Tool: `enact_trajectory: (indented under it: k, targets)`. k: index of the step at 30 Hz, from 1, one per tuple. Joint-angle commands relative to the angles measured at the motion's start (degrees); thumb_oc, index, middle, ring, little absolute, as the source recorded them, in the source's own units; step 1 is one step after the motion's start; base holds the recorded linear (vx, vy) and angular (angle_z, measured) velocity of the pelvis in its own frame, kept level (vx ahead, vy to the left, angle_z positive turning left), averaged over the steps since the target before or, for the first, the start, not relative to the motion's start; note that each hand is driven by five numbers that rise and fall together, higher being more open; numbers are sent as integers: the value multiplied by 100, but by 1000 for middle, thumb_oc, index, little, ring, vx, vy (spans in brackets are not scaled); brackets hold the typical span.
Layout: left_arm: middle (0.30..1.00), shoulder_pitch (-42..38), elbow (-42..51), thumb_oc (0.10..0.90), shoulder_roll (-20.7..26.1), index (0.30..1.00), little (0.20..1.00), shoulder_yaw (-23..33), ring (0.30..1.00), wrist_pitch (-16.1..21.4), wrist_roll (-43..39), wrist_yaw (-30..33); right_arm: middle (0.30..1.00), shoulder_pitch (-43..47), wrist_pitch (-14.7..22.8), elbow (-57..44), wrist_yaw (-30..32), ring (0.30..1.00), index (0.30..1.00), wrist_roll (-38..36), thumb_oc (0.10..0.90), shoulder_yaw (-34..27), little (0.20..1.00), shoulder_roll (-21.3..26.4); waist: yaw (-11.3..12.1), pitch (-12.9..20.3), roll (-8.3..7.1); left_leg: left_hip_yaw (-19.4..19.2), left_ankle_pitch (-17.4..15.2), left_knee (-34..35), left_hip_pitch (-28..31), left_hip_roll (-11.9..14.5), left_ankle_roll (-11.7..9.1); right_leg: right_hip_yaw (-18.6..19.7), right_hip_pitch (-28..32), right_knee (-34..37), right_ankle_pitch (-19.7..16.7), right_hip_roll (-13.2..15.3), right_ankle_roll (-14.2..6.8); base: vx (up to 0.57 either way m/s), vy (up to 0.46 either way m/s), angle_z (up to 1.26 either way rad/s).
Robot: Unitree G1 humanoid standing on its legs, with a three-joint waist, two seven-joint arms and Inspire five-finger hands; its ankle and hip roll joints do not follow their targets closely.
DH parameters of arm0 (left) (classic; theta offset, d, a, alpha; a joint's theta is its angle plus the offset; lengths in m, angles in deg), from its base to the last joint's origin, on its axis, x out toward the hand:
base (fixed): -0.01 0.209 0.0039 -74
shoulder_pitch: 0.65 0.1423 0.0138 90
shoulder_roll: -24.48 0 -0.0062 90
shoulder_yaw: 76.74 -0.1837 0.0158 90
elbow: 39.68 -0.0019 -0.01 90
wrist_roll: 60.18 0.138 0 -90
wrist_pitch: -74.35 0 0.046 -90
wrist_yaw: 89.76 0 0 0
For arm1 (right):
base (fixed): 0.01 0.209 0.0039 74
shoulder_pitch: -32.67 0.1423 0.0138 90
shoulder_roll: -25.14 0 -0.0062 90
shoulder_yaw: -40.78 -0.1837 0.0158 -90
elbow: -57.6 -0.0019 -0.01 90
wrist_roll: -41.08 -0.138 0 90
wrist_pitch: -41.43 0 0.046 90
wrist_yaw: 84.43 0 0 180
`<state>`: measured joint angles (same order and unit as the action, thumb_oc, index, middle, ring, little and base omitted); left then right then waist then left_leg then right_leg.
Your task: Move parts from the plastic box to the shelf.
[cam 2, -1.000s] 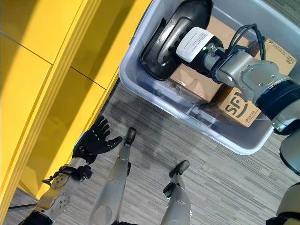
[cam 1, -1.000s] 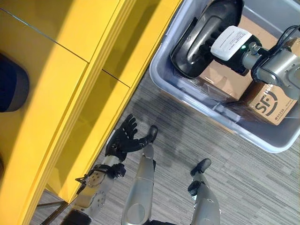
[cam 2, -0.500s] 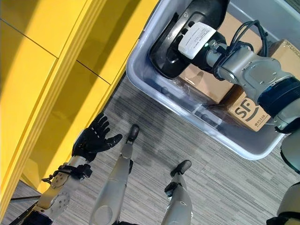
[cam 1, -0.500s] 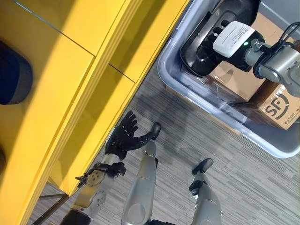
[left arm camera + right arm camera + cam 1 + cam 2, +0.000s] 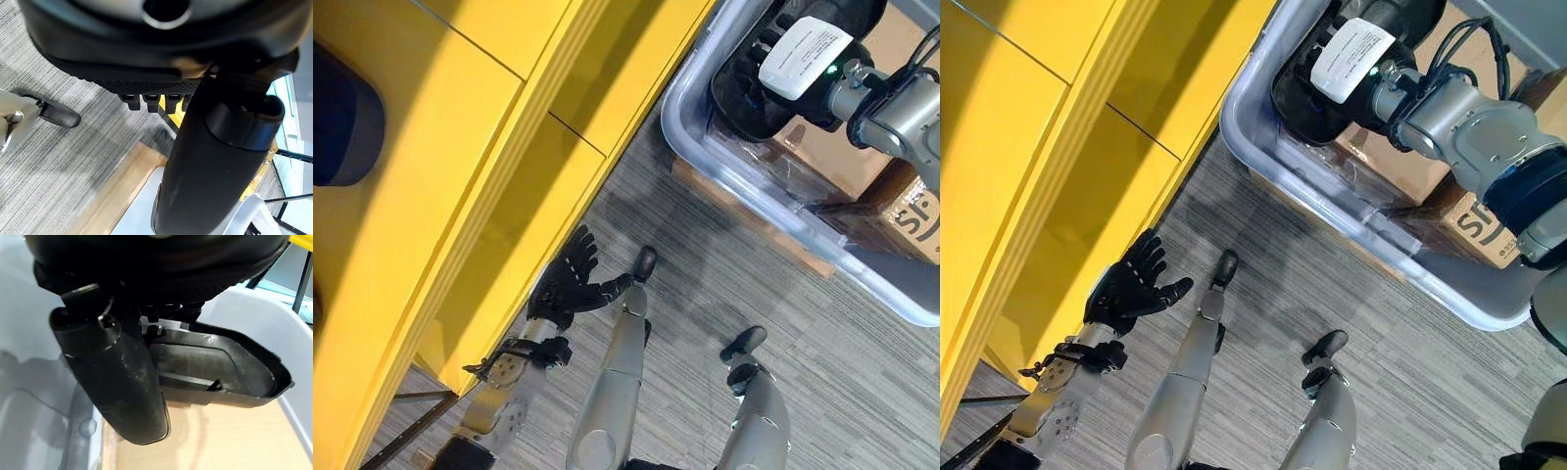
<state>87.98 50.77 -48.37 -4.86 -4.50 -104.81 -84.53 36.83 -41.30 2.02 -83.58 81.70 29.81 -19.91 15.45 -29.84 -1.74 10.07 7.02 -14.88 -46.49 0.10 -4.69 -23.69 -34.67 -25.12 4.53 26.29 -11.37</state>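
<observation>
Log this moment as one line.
right hand: open at black part in plastic box | left hand: open, idle beside yellow shelf

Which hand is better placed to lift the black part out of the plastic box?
Right. The right hand is already in the plastic box, fingers open at the black part. The left hand hangs open beside the yellow shelf.
</observation>
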Motion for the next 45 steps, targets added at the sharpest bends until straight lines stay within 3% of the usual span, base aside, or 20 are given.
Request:
enact_trajectory:
  k: [1,14,21,22,23,28,35,45]
  targets:
    - [1000,147,574,900,241,1000,1000,260,1000,437,84,-16,1000,933,-195,76,297,1000,1000,146,900,119,1000,187,45,5,-216,-410,-926,-943,-358,261,-164,248,1290,296,340,-213,95,0,0,0]
    - [1000,274,799,900,288,1000,1000,426,1000,581,19,56,1000,894,-356,920,491,1000,1000,344,900,119,1000,140,49,5,-8,-414,-1124,-1614,-1184,133,-71,534,235,-745,599,-57,137,-2,7,1]
    - [1000,270,783,900,285,1000,1000,437,1000,613,-70,27,1000,835,-414,1428,566,1000,1000,492,900,119,1000,73,75,5,15,-402,-1065,-1629,-1373,77,-59,603,38,-855,646,-16,130,-1,-4,6]
    - [1000,262,777,900,296,1000,1000,444,1000,613,-87,9,695,839,-435,1487,588,695,695,543,682,119,695,89,79,5,-10,-412,-1060,-1623,-1374,68,-54,594,66,-835,651,-8,127,0,0,0]
    - [1000,242,766,900,278,1000,1000,445,1000,616,-98,15,300,826,-454,1551,596,300,300,556,400,119,300,106,74,5,-13,-419,-1057,-1604,-1363,58,-51,585,88,-814,651,-3,125,19,9,-4]
    - [1000,121,663,900,245,1000,1000,368,1000,600,-65,-24,300,762,-433,1448,608,300,300,547,400,119,300,176,43,6,-34,-446,-1060,-1595,-1259,37,-35,572,262,-727,644,9,120,6,8,5]
    - [1000,-41,493,900,335,1000,1000,201,1000,518,-78,-100,300,815,-212,522,520,300,300,184,400,119,300,194,46,35,-53,-513,-1039,-1471,-741,148,-45,530,744,-470,612,-42,109,-26,6,-5]
    - [1000,-136,273,900,284,1000,1000,7,1000,308,-110,-337,300,514,24,-581,446,300,300,-437,400,119,300,662,-50,379,-98,-519,-824,-915,269,434,-123,332,1790,456,445,-261,74,-31,-14,-11]
